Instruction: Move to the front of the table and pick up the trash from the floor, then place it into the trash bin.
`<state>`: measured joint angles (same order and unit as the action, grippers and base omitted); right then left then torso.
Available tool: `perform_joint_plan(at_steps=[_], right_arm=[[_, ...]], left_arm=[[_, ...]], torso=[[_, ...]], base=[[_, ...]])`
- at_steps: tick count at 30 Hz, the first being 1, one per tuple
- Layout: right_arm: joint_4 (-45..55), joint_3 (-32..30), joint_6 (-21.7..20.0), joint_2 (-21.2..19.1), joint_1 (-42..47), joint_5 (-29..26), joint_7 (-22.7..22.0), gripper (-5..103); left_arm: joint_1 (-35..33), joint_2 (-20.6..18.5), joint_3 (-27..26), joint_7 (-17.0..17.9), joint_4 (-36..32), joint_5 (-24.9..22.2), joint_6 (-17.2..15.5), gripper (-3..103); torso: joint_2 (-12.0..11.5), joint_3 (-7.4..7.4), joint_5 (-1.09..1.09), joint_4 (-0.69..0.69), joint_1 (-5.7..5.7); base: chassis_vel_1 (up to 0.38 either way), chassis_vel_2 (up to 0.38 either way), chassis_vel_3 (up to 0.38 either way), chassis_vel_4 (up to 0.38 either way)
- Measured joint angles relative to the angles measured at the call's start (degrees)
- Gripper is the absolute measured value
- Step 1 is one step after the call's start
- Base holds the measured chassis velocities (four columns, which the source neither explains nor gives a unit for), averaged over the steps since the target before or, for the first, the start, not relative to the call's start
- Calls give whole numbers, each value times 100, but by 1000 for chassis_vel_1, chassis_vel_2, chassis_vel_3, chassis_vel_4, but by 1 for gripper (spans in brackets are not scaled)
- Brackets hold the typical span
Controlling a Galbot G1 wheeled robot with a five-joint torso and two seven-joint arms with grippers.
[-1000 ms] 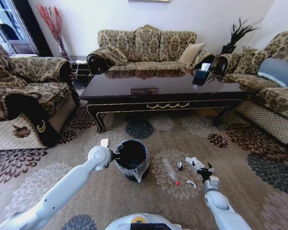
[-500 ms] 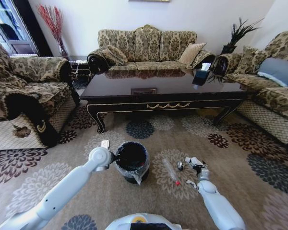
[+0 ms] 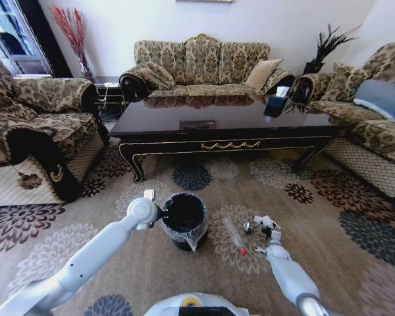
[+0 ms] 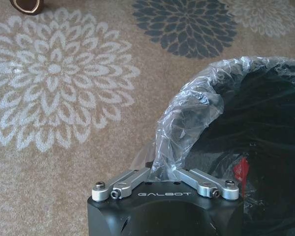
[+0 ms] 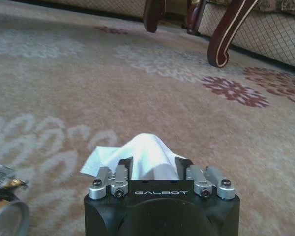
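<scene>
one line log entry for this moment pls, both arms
left end effector: shut on clear plastic liner of round black trash bin | right end effector: low over beige flowered carpet, straddling white paper piece

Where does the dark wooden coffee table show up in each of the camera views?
Head view: the coffee table spans the upper middle, beyond the trash bin gripped by the left gripper.
Left wrist view: likely just one leg's foot, across the carpet from the bin.
Right wrist view: its curved, gold-lined leg stands far beyond the white paper at the right gripper.
Shared landmark: the flower-medallion carpet.
</scene>
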<state>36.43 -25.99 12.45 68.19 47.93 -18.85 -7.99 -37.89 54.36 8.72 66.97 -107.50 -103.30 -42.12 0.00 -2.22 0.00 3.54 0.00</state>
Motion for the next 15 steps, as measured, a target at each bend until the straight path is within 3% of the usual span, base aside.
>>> perform_joint_plan(at_steps=[4,6,12,15], right_arm=[[-28,16,0,-12,-17,-3,4,31],[-29,17,0,-11,-17,0,5,31],[-42,-40,-1,9,-9,15,3,5],[63,-67,-3,-32,57,5,-11,1]], left_arm=[[77,-3,62,30,-9,-87,-2,0],[86,-3,66,33,-11,-89,-2,0],[144,-4,-8,51,6,-83,-3,0],[85,-33,-30,55,-73,-86,-3,0]], torso=[[0,0,0,1,0],[0,0,0,1,0],[0,0,0,0,0],[0,0,2,-1,0]], base=[[0,0,0,0],[0,0,0,0],[0,0,0,0],[0,0,0,0]])
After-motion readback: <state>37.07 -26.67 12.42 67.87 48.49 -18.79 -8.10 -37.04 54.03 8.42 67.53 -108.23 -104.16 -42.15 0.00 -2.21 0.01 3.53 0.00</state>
